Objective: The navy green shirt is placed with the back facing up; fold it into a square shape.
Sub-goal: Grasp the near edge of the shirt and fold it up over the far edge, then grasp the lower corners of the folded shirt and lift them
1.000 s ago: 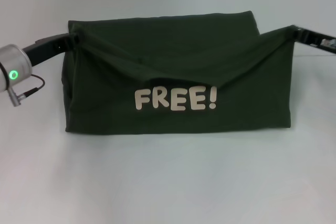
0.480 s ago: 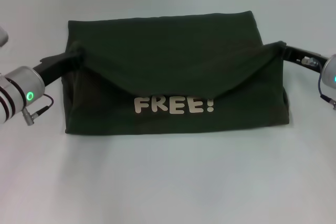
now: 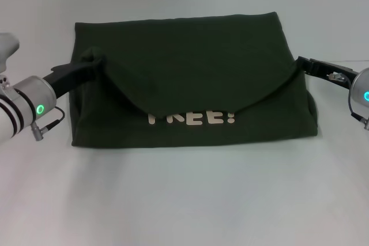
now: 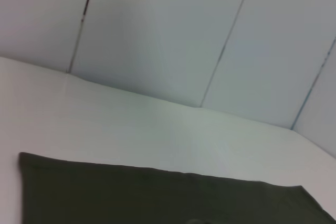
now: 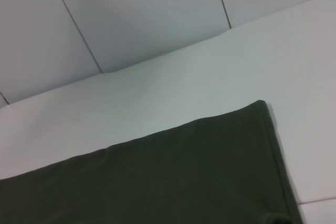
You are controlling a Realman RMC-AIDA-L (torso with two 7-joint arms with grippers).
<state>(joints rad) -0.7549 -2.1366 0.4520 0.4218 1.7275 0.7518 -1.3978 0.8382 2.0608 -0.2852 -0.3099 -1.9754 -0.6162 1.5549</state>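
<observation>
The pale worktop (image 3: 184, 200) filled the head view, and behind it, in both wrist views, rose a wall of light panels (image 4: 157, 35) divided by thin seams. Most of the worktop's middle was taken by the navy green shirt (image 3: 190, 56), lying as a wide, already narrowed band with its far edge straight and its near edge straight along the front. Its upper layer hung forward as a sagging flap, drooping lowest at the centre and rising toward each side, where a claw carried a corner. The flap's low edge covered the top of the cream lettering (image 3: 193, 118), so only the lower parts of the letters and the exclamation mark showed.

The left claw (image 3: 92, 64) came in from the robot's left side, its dark fingers pinched on a bunched knot of shirt cloth just inside the left edge, raised off the layer beneath. The right claw (image 3: 302, 64) reached in from the right side and pinched the flap's opposite corner at the shirt's right edge; the cloth ran taut up to it. Each arm's silver wrist, with a green light, sat outboard of the shirt. The wrist views showed only the shirt's flat dark cloth against the worktop and the wall, with neither claw's fingers in sight.
</observation>
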